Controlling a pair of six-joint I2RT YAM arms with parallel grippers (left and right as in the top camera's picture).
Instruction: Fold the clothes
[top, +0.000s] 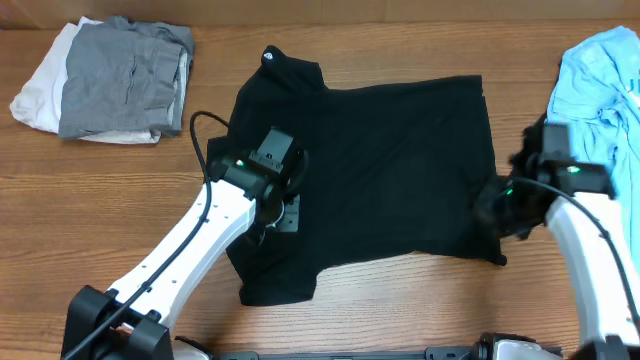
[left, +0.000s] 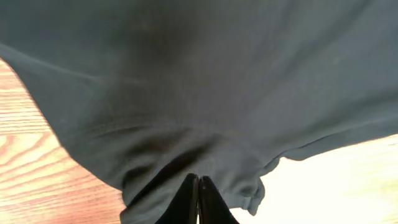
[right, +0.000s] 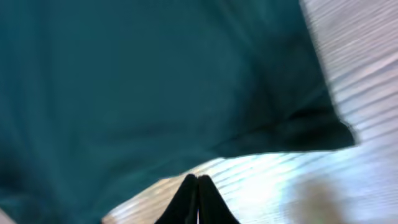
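Note:
The black shirt (top: 390, 170) lies spread on the wooden table, its sleeve with a small white logo (top: 270, 55) at the upper left. My left gripper (top: 283, 207) is shut and empty above the shirt's left side; the left wrist view shows the closed jaws (left: 198, 182) with the black shirt (left: 205, 81) below them. My right gripper (top: 497, 215) is at the shirt's lower right edge. In the blurred right wrist view its jaws (right: 198, 180) are shut right at the hem of the black shirt (right: 137, 93), over bare wood.
A folded stack of grey clothes (top: 125, 75) on a white one (top: 40, 85) lies at the back left. A crumpled light blue garment (top: 600, 85) lies at the back right, close to my right arm. The table's front edge runs along the bottom.

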